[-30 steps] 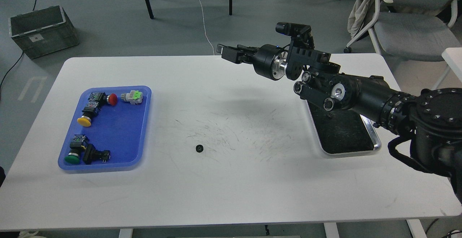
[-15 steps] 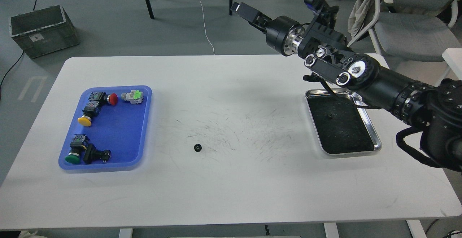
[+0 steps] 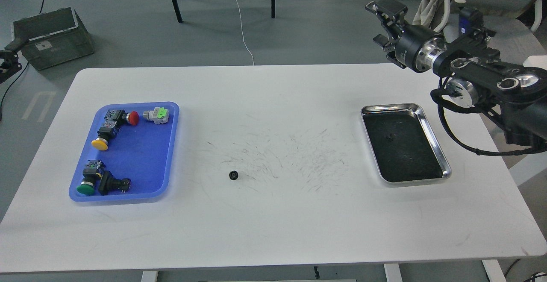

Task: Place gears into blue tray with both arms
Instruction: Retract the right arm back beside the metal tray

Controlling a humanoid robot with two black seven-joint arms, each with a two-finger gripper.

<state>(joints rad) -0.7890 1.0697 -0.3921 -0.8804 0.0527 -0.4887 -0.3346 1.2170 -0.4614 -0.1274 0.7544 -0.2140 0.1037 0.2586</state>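
Gear [image 3: 233,175] flat on white table [image 3: 273,230], about midway between side edges, nearer front edge than back, on scuffed patch. Apart from everything. Blue tray [image 3: 141,154] well to the left by left edge, holding coloured push-button switches [image 3: 102,136], no gear inside. Steel tray [image 3: 440,154] toward right edge, small dark speck [image 3: 389,136] on its floor, maybe a second gear, too small to tell. Right gripper [image 3: 384,21] raised high past back right corner, over the floor, fingers spread, nothing pinched. Left gripper at far left edge of frame, over the floor.

Step in hand, by judgement: fetch the centre gear. Tiny and flat, so come straight down, fingers spread just enough to straddle the teeth, close gently. Risk: skidding on smooth top. Release low over bare tray floor, clear of switches.
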